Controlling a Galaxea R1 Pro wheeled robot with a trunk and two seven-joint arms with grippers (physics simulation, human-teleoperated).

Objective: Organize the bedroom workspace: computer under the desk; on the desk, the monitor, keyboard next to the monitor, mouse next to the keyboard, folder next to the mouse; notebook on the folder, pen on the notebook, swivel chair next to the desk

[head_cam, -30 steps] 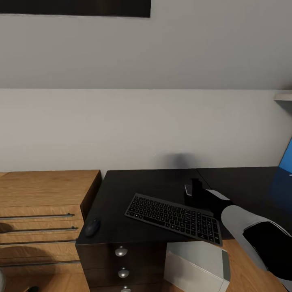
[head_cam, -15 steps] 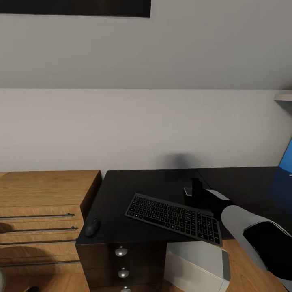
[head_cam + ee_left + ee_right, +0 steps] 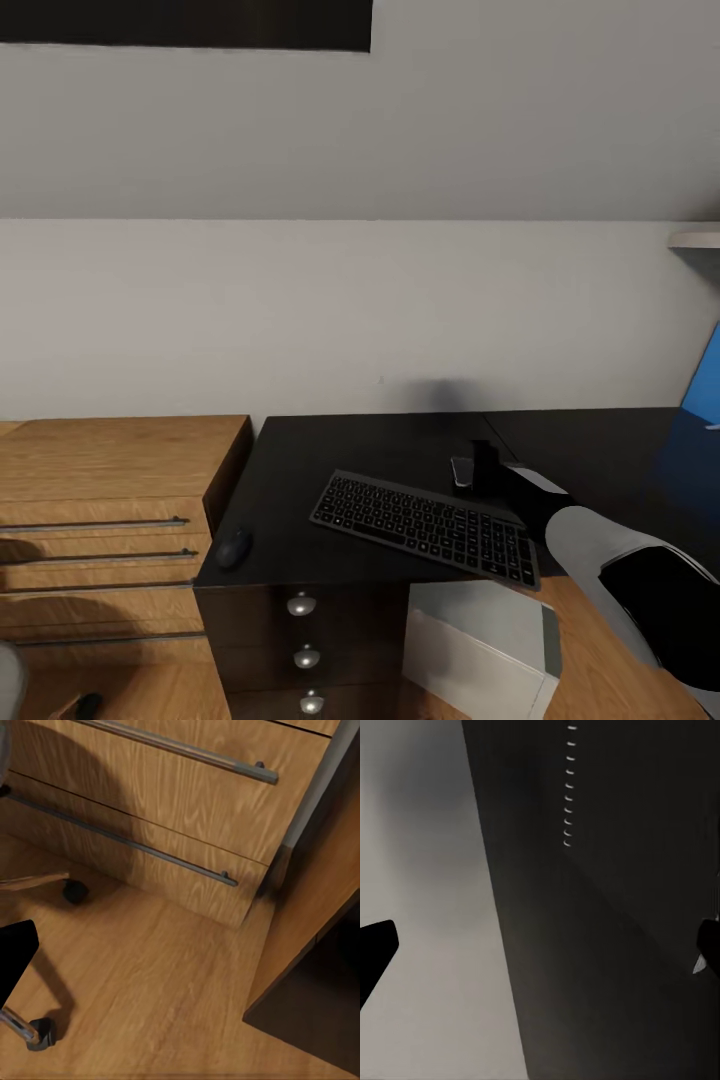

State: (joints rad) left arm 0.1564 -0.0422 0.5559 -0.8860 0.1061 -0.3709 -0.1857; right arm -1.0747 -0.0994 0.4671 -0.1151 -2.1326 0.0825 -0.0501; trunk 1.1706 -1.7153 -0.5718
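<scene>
Jaws on the right gripper [image 3: 472, 468] are parted and empty, hovering over the desk [image 3: 350, 445] just behind the keyboard [image 3: 425, 522]. From the head, the whole picture has slid a touch since half a second ago: desk, dresser [image 3: 110, 470] and mouse [image 3: 235, 547] all shift together, so that's the camera moving, not the objects. The keyboard lies at the same slant, its near right corner poking past the front edge above the computer [image 3: 480, 650], which sits under the desk. The mouse rests by the desk's left front corner, well apart from the keyboard. Nothing placed yet, I'd say; the keyboard looks like the next thing to square up.

Over to the left wrist: dresser drawers, wooden floor, and chair casters [image 3: 75, 891] close by. Whether that hand is parted or closed, I cannot tell.

Right wrist now: gripper [image 3: 540, 945] with one fingertip at each edge, wide apart, nothing between them but grey wall and dark surface.
</scene>
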